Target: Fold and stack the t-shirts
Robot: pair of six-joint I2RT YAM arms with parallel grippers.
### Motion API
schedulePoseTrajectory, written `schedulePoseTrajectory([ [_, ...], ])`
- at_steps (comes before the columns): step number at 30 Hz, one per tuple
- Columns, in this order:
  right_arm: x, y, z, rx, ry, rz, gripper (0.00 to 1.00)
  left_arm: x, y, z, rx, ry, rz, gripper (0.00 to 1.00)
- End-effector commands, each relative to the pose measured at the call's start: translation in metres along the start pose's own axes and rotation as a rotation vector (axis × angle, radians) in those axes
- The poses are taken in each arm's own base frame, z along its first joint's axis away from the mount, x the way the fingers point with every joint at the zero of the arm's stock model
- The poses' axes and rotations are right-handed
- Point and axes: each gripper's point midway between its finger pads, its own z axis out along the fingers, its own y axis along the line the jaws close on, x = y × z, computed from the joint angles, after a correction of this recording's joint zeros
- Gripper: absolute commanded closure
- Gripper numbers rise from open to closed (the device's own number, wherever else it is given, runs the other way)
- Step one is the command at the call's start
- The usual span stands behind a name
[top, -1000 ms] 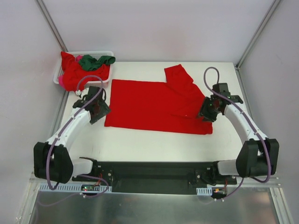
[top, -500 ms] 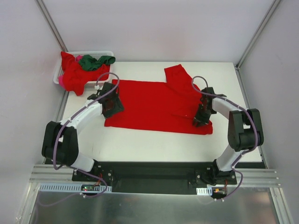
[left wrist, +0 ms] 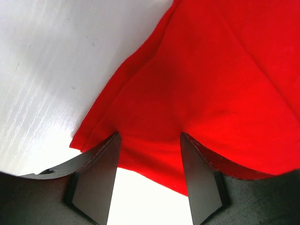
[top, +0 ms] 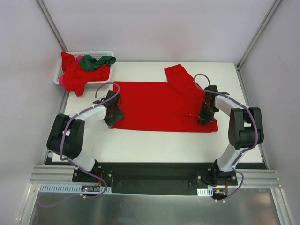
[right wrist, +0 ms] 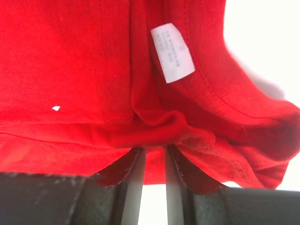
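Note:
A large red t-shirt [top: 159,105] lies spread flat in the middle of the white table [top: 154,143], one sleeve [top: 178,75] pointing to the far side. My left gripper [top: 114,115] sits at its near left corner. In the left wrist view the left gripper [left wrist: 150,140] is open, fingers wide apart over the shirt's hem [left wrist: 211,70]. My right gripper [top: 205,112] is at the shirt's right end by the collar. The right wrist view has the right gripper [right wrist: 154,152] opening slightly at a bunched fold of red cloth [right wrist: 70,70], just below the white neck label [right wrist: 172,52].
A white lattice basket [top: 105,54] stands at the table's far left corner. It holds a crumpled red shirt [top: 75,75] that hangs over its rim and a dark green shirt [top: 96,61]. Frame posts rise at both far corners.
Both arms came down onto the shirt. The right gripper closed on cloth by the collar and the shirt slid slightly right. The left gripper reached the near left corner, its jaws narrowing.

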Motion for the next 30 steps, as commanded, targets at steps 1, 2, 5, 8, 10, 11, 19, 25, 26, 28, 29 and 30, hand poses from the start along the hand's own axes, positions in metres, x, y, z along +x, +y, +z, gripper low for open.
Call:
schedulePoseTrajectory([
  [1,-0.002,-0.010,-0.012,-0.017,0.013,-0.003,0.73,0.026,0.023,0.010,-0.081,0.059,-0.037,0.46],
  [2,-0.004,-0.003,-0.021,-0.055,0.004,0.001,0.69,0.026,0.020,0.004,-0.059,0.052,-0.032,0.45],
  [5,-0.024,0.025,-0.070,-0.192,-0.096,0.008,0.57,0.022,0.007,-0.013,0.004,0.021,0.009,0.44],
  [8,-0.045,0.042,-0.108,-0.254,-0.180,0.035,0.51,0.014,-0.008,-0.030,0.058,-0.016,0.045,0.41],
  [10,-0.051,0.045,-0.112,-0.246,-0.189,0.048,0.51,0.008,-0.017,-0.040,0.083,-0.045,0.071,0.39],
  [11,-0.055,0.045,-0.112,-0.244,-0.198,0.052,0.51,0.003,-0.023,-0.046,0.099,-0.057,0.073,0.39],
  [19,-0.061,0.023,-0.064,-0.020,-0.146,0.057,0.55,-0.022,-0.037,-0.087,0.171,-0.155,0.093,0.36],
  [25,-0.056,0.017,-0.038,0.050,-0.114,0.029,0.56,-0.031,-0.034,-0.109,0.191,-0.202,0.105,0.34],
  [26,-0.056,0.017,-0.033,0.055,-0.109,0.026,0.56,-0.032,-0.033,-0.111,0.188,-0.210,0.103,0.35],
  [28,-0.056,0.018,-0.029,0.054,-0.102,0.024,0.58,-0.032,-0.030,-0.113,0.186,-0.213,0.106,0.34],
  [29,-0.057,0.019,-0.028,0.047,-0.102,0.026,0.58,-0.031,-0.029,-0.113,0.184,-0.211,0.107,0.34],
  [30,-0.055,0.020,-0.025,0.049,-0.092,0.025,0.58,-0.031,-0.028,-0.113,0.182,-0.213,0.103,0.34],
])
